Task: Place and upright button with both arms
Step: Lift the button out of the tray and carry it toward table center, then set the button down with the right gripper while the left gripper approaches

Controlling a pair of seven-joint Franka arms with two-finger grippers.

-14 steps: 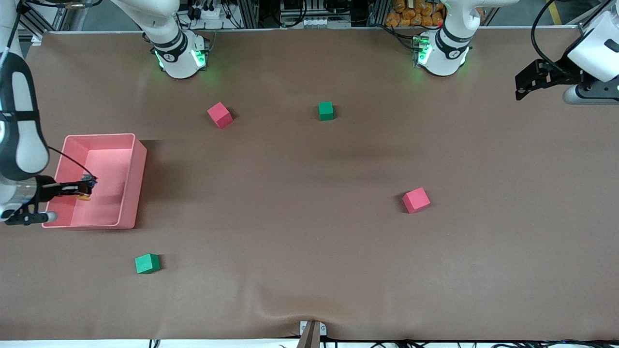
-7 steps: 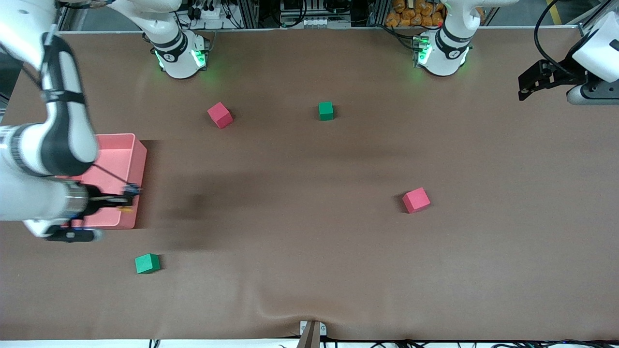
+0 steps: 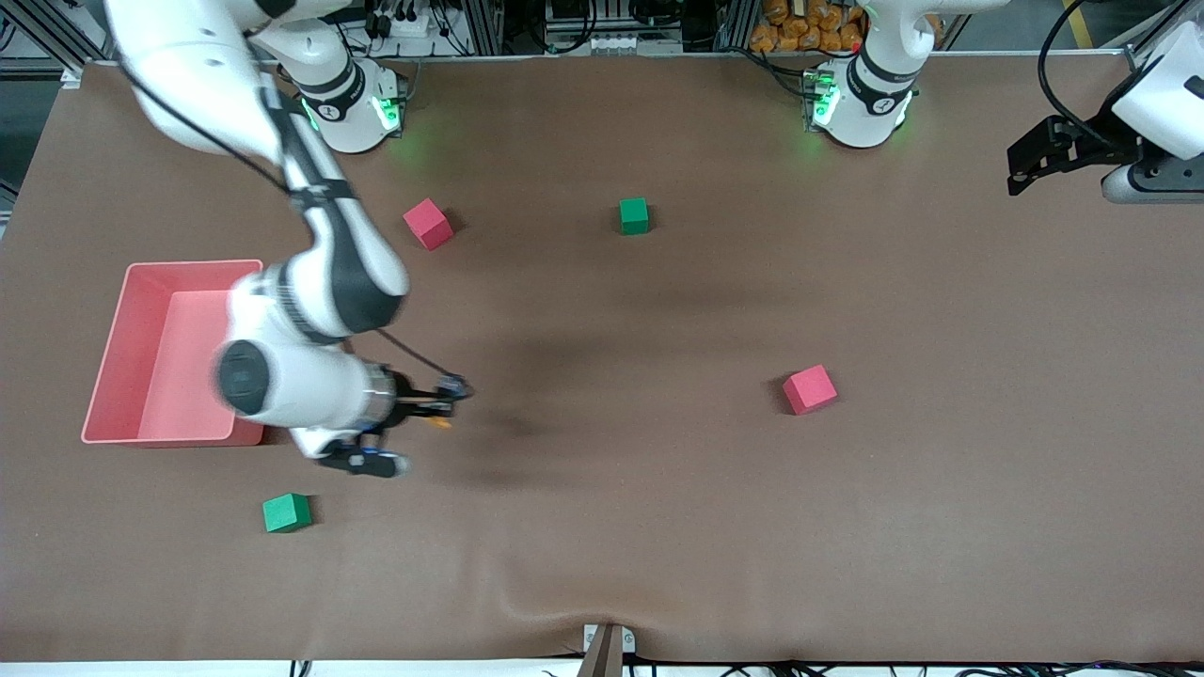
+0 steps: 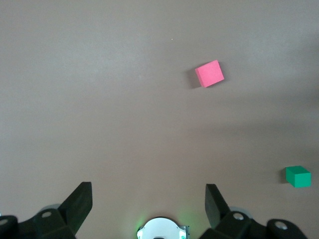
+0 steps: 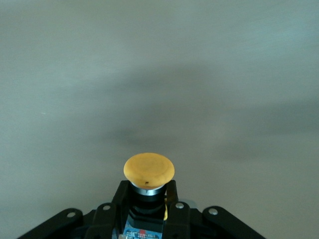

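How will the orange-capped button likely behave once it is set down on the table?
Held in the right pincer, the button shows a wide round cap over a narrower body, so it probably tips easily. On its side, that cap might let it roll. It looks rigid and light.

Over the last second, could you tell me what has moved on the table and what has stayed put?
The right gripper, shut on the button throughout, carried it out from over the pink bin toward the middle of the table; it is now over bare mat. The left gripper, open, waits at its own end and barely shifted. The bin, the two red cubes and the two green cubes did not move.
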